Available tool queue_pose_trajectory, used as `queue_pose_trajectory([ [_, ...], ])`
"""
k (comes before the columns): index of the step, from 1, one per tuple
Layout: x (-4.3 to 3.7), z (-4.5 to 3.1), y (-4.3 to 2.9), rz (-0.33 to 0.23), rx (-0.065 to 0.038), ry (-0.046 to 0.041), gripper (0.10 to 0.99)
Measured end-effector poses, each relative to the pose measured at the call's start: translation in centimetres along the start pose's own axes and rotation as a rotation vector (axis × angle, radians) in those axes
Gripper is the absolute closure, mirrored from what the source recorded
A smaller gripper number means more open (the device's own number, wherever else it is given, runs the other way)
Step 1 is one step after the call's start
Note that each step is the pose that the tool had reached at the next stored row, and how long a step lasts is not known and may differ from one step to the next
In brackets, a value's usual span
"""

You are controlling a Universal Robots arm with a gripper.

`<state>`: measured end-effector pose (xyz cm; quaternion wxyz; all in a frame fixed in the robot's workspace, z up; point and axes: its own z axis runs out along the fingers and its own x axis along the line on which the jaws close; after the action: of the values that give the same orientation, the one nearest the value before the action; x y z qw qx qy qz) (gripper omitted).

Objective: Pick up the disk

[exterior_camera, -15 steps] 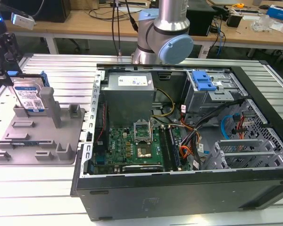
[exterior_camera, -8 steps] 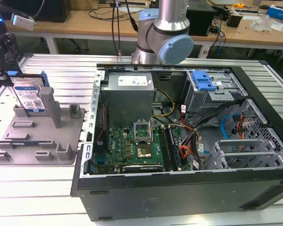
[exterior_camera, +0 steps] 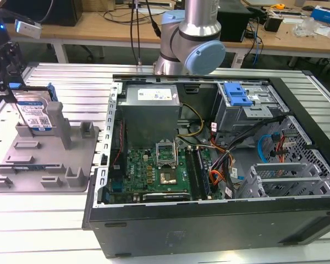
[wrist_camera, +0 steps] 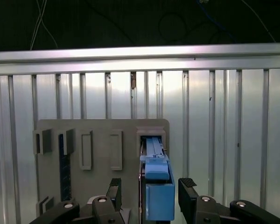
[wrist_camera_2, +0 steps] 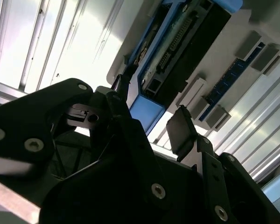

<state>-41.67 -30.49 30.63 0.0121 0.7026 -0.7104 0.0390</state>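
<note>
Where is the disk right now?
The disk stands on edge in the grey tray on the exterior view's left, beside a tall post, the open hand straddling it.

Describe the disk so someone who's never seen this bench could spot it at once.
Left of the open computer case in the exterior view lies a grey tray with upright posts. The disk stands on edge at its far end, the open gripper straddling it. Unlike the grey posts, it is silver with a white-and-blue label and blue rails.
</note>
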Motion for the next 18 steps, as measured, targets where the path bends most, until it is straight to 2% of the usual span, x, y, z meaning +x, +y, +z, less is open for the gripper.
queue_pose_trajectory([
  [2, -0.01, 0.09, 0.0, 0.0, 0.0, -0.0005, 0.635],
  [9, -0.09, 0.31, -0.02, 0.001, -0.001, -0.0012, 0.635],
  [13, -0.23, 0.48, -0.08, 0.028, -0.015, -0.005, 0.635],
  [18, -0.23, 0.53, -0.12, 0.033, -0.017, -0.0098, 0.635],
])
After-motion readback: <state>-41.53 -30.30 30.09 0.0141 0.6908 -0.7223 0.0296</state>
